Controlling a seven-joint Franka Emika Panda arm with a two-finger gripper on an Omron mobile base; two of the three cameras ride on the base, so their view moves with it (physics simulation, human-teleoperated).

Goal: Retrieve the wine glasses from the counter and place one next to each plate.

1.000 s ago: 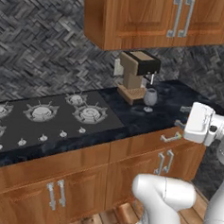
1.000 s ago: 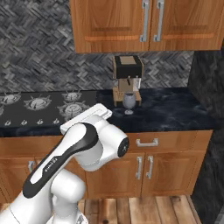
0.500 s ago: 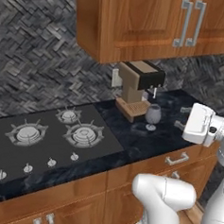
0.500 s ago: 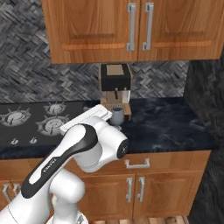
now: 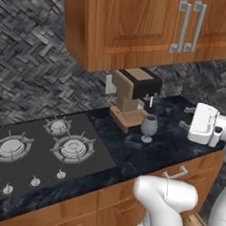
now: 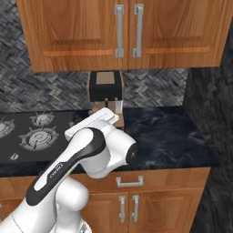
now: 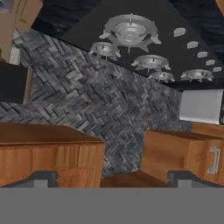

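While the left base view looks across the black marbled counter (image 5: 180, 138), it shows one wine glass (image 5: 149, 127) standing upright, stem vertical, on its round foot just in front of the coffee machine (image 5: 133, 98) and to the right of the gas hob (image 5: 40, 150); the glass is a translucent grey with a rounded bowl and thin stem. At the right edge the white hand with the gripper (image 5: 187, 117) hangs over the counter, right of the glass and apart from it. From the right base view the arm's white hand hides the spot where the glass stands; the coffee machine (image 6: 105, 88) shows above it, under the wooden wall cabinets (image 6: 123, 32). Along the hand view's bottom the two fingertips (image 7: 41, 178) stand wide apart with nothing between them, facing the rolled-over hob (image 7: 144, 48), herringbone backsplash (image 7: 96, 100) and cabinets.
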